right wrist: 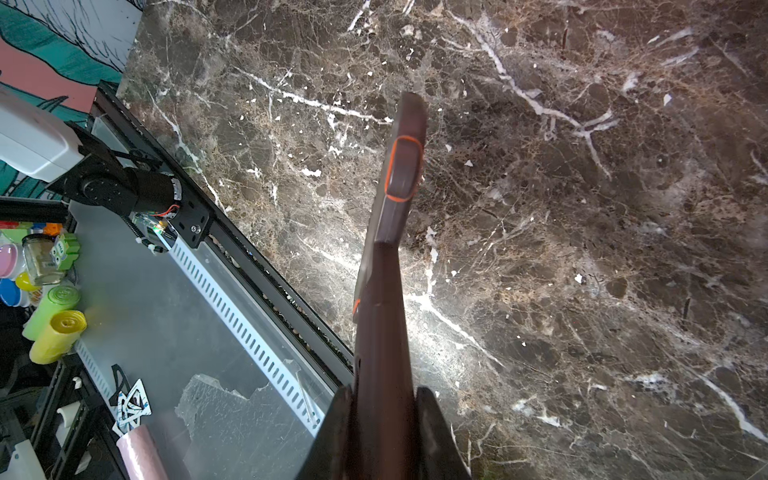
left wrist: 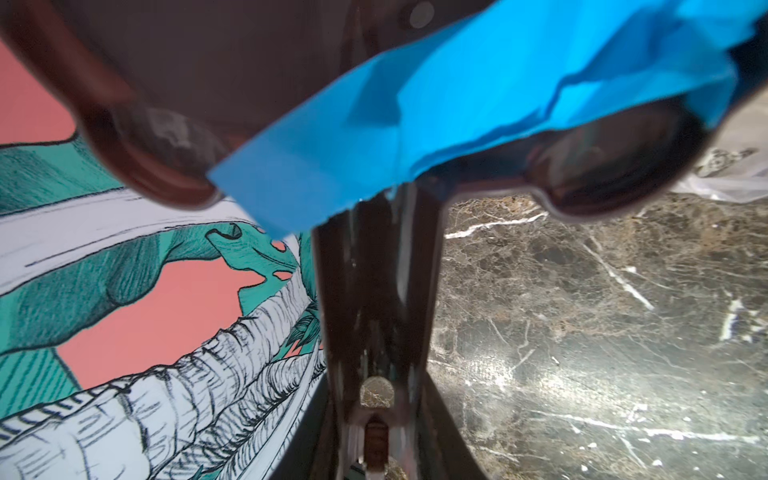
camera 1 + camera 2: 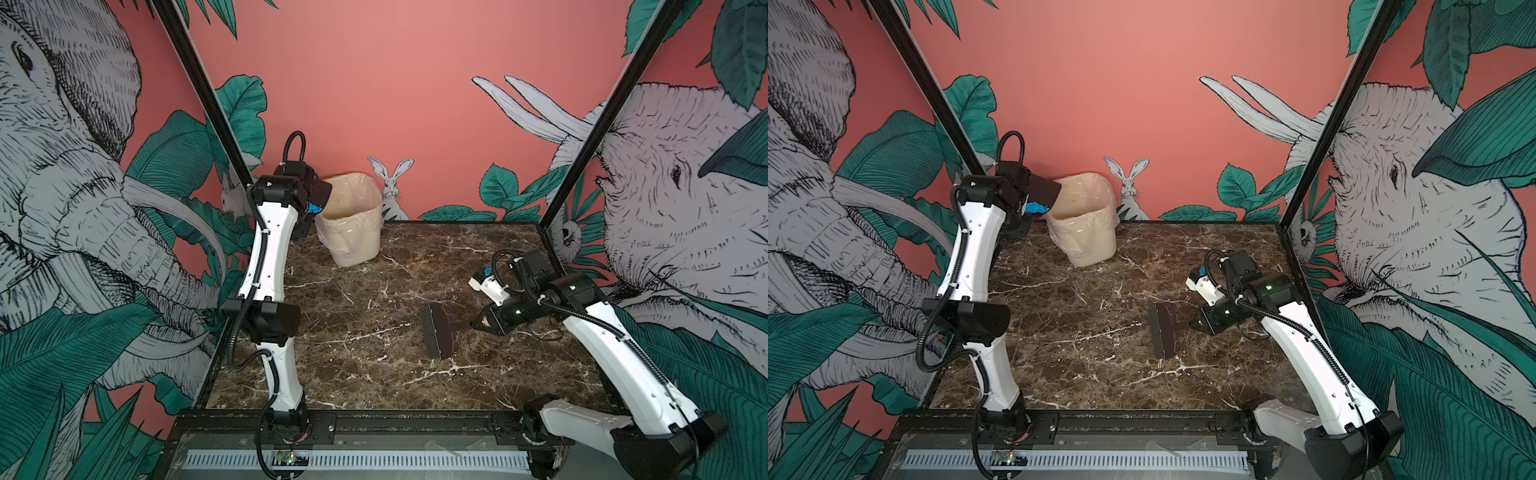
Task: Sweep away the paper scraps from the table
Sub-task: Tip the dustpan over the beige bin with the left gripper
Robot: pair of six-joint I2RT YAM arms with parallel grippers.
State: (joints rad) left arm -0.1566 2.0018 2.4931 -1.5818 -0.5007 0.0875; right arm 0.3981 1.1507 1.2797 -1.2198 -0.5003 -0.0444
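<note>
Dustpan (image 3: 320,192) gripped by my left jaws tips at the bin (image 3: 357,245); blue scrap (image 3: 314,207) hanging rearward may miss; right jaws grip brush (image 3: 436,330)

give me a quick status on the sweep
Left gripper shut on the dustpan, tipped at the bin rim. Blue paper scrap in the dustpan, not yet dropped. Right gripper shut on the brush, high over the table. Nothing in the way.
</note>
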